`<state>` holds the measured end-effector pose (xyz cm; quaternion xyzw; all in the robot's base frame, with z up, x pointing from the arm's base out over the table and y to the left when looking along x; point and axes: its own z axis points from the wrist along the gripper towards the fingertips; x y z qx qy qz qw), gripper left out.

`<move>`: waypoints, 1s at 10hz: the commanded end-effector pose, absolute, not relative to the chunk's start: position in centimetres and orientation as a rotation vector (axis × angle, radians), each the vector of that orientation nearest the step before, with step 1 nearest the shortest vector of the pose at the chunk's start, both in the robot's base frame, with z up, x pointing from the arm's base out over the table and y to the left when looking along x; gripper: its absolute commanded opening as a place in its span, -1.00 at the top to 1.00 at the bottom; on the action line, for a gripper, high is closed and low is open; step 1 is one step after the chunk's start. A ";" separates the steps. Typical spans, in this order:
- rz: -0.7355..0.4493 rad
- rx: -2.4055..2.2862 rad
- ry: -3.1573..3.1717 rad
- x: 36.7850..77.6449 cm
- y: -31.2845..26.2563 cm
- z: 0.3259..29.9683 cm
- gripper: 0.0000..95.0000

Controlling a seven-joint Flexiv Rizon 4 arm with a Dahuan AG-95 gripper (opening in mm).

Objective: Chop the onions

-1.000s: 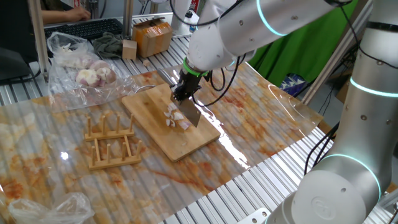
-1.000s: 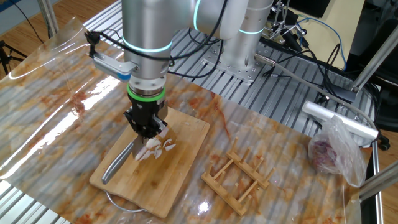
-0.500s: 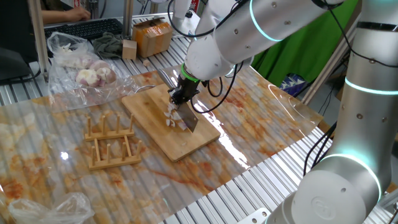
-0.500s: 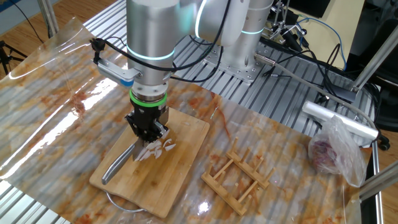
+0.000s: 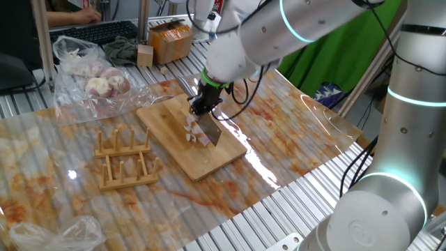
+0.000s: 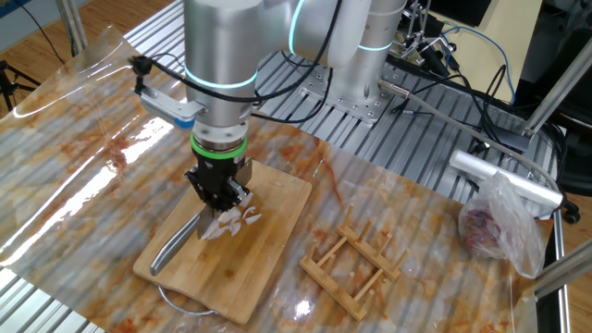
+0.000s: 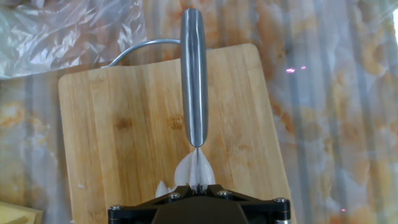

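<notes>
Against the frames from a second back, you'll find almost nothing changed: the gripper [image 5: 204, 106] sits in the same spot over the cutting board [image 5: 174, 139], the knife [image 5: 209, 129] stands on the same onions [image 5: 194, 134], and only the arm's upper links lean a little differently.

The gripper is pinched tight on the knife, fingers pressed together on the blade's spine and pointing straight down.

In one fixed view you see the broad blade face, edge down, with the pale onion pieces touching its left side near the middle of the board. The bag of whole bulbs [image 5: 94, 80] lies far left, and the wooden rack [image 5: 125, 160] sits just left of the board.

The other fixed view gives you the knife's steel handle [image 6: 176, 245] angling down toward the board's near left edge, and the onions [image 6: 231, 222] fanned out just below the gripper [image 6: 219, 196].

The hand view alone looks along the spine: the handle [image 7: 194, 74] runs straight away up the board [image 7: 124, 137], with white onion [image 7: 193, 171] splayed on both sides of the blade at the gripper's front edge.
</notes>
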<state>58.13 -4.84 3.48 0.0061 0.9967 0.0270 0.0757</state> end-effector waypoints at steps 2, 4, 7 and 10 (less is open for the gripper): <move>0.109 0.055 2.949 57.9 -4.5 2.8 1.00; 0.073 0.050 2.997 59.4 -4.4 4.4 1.00; 0.069 0.059 3.006 59.3 -4.4 4.6 1.00; 0.033 0.055 3.037 59.6 -4.4 6.7 1.00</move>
